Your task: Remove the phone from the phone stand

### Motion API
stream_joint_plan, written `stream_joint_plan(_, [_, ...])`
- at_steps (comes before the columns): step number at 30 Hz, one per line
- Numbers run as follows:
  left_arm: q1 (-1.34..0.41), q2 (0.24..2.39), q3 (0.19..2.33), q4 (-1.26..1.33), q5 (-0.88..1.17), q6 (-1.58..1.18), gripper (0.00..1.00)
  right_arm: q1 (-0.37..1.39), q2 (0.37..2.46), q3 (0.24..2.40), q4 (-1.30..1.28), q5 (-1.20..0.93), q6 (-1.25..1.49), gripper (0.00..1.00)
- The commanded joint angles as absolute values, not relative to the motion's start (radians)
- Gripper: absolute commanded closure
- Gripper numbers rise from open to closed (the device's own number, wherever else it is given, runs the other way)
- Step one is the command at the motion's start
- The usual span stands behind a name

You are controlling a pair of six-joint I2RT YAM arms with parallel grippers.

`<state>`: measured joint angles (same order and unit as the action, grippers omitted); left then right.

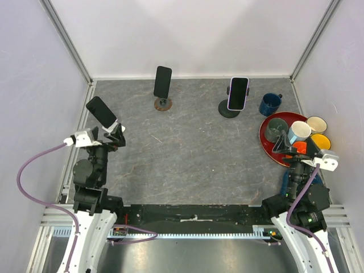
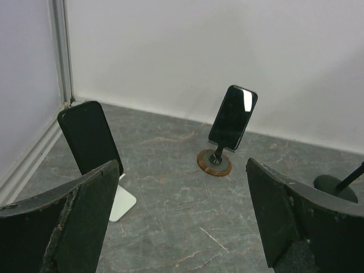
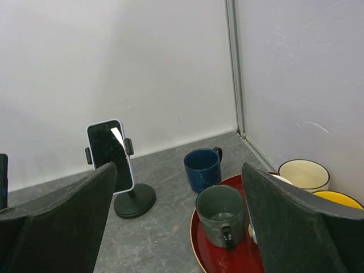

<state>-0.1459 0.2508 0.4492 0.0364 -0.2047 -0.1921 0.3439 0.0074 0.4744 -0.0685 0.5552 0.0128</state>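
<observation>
hovering high at the near corners of the counter, both arms look to be at the very start: no phone is off its stand yet. the left pincer stands released and empty, and so does the right pincer. three phones sit propped, and the task does not say which is meant. the near-left phone leans on a white stand just ahead of the left pincer; the middle phone rides a wooden-based stand farther back; the lilac-cased phone is clamped in a black stand near a blue mug. the next move likely calls for choosing one, setting open jaws around its edges, then closing and lifting it clear without tipping the stand.
</observation>
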Motion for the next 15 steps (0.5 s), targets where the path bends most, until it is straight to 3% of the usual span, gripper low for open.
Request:
stream_joint_plan(1, [-0.143, 0.383, 0.537, -0.033, -0.212, -0.213, 0.0, 0.36, 0.005, 0.512, -0.064, 0.575, 0.028, 0.02])
stream_joint_plan(10, [-0.143, 0.839, 0.768, -0.273, -0.175, -0.294, 0.0, 0.396, 0.005, 0.52, -0.072, 0.568, 0.028, 0.02])
stream_joint_plan(15, [-0.143, 0.971, 0.859, -0.316, -0.245, -0.385, 0.0, 0.423, 0.005, 0.529, -0.083, 0.571, 0.028, 0.02])
